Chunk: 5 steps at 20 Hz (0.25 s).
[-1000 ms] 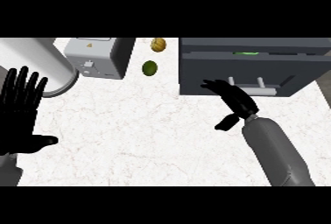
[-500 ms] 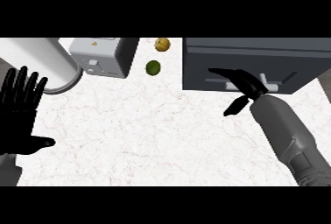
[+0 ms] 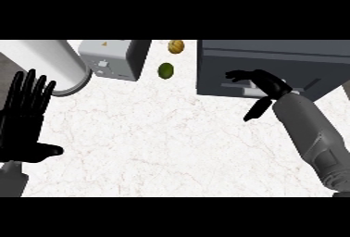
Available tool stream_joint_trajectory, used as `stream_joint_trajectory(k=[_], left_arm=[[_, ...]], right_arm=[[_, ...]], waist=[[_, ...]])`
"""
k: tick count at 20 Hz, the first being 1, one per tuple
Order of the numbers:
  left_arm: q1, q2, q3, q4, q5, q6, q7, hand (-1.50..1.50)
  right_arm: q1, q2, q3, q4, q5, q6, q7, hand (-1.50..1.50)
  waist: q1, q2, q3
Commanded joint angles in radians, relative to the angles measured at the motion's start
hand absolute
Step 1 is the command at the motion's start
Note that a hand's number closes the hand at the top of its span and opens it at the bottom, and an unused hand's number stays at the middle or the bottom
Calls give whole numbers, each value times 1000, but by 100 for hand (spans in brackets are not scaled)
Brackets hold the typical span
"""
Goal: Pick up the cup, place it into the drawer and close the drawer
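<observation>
The left hand (image 3: pixel 26 122) rests open at the left edge of the bench (image 3: pixel 164 143), fingers up. No cup shows anywhere; it is likely inside the dark drawer (image 3: pixel 287 60) at the right. The right hand (image 3: pixel 268 85) lies against the drawer's front; I cannot tell whether it grips or only pushes. A cup should be light and stiff, best held round its wall.
</observation>
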Motion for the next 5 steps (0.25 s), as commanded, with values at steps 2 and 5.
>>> stream_joint_trajectory(k=[2,5], left_arm=[[-31,-9,-10,0,-12,8,16,-150],[13,-1,-3,20,-30,-40,-33,-150]], right_arm=[[-67,-65,-32,72,4,-44,74,-150],[-81,-72,-32,83,7,-45,78,-150]], waist=[[18,35,8],[29,34,7]])
